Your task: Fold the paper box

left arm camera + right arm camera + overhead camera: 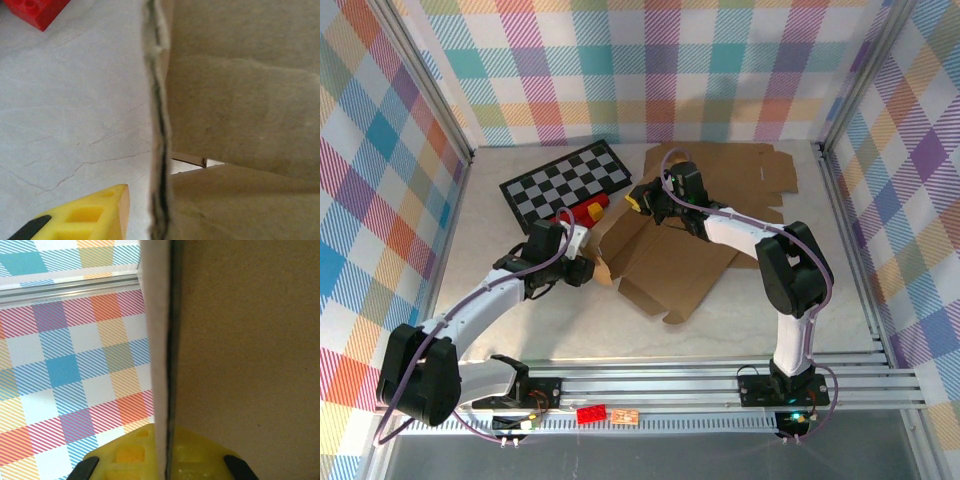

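Right fingers [185,460] clenching a paper box [240,340] flap between them, likely for creasing | left fingers [95,217] sitting beside another edge, grip unclear

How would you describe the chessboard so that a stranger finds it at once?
Look at the far left part of the pale table. There, left of the brown cardboard, a board lies at an angle. Its black and white squares set it apart from the cardboard and the red and yellow toy beside it.

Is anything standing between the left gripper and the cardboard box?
Nothing visible does. The left gripper sits right at the cardboard box's left edge, and the red block lies off to the side.
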`<state>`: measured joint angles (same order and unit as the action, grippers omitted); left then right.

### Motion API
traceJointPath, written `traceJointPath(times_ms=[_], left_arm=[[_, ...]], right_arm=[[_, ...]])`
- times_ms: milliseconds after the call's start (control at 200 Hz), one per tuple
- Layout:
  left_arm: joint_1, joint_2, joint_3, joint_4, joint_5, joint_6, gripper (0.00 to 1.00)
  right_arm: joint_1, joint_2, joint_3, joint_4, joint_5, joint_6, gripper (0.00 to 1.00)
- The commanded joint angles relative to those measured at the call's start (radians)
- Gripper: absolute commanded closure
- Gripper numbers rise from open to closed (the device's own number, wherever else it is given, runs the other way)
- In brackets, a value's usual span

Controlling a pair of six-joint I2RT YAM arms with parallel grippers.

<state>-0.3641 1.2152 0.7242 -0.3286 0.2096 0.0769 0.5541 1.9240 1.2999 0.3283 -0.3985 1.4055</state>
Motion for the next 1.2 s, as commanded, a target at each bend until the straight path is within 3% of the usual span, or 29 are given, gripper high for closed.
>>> traceJointPath(times_ms=[0, 645, 820, 1195], left_arm=[[0.008, 0.016, 0.038, 0.042, 0.059, 0.036, 0.67], [-0.058, 0.072, 0.106, 0.039, 0.069, 0.027, 0.71], [-0.058, 0.102, 0.112, 0.082, -0.019, -0.034, 0.67], [-0.072, 0.113, 0.062, 0.202, -0.172, -0.238, 0.63]], right_arm=[[-0.005, 0.018, 0.028, 0.014, -0.020, 0.022, 1.00], [0.018, 0.041, 0.052, 0.078, 0.026, 0.052, 1.00], [0.027, 0.034, 0.034, 0.092, 0.037, 0.052, 1.00], [0.087, 0.012, -0.118, 0.354, 0.215, 0.133, 1.00]])
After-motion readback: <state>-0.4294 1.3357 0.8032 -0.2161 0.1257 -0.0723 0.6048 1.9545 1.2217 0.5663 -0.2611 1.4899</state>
